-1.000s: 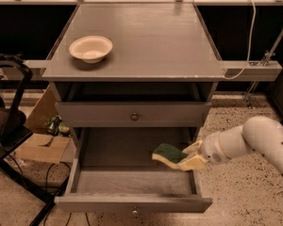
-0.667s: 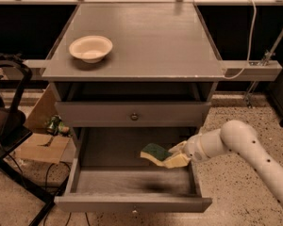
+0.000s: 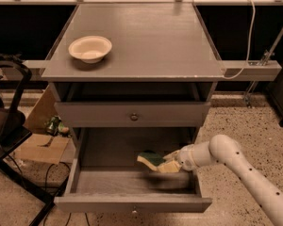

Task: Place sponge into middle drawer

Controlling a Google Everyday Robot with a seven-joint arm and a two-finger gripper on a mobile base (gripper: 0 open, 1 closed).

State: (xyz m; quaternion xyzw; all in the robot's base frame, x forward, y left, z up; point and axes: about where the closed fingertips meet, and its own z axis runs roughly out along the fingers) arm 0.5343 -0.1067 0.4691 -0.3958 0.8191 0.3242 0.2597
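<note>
In the camera view, the gripper (image 3: 173, 164), clamped on the right end of the sponge (image 3: 150, 159), has carried it leftward and a little lower over the past second. The sponge now hangs inside the pulled-out middle drawer (image 3: 132, 202), with its shadow on the drawer floor, so lowering and releasing look like all that is left to do. By count there is one sponge, one cream bowl (image 3: 90, 48) on the cabinet top (image 3: 151, 36), one gripper and two knobbed drawers, the upper drawer (image 3: 132, 113) shut.
</note>
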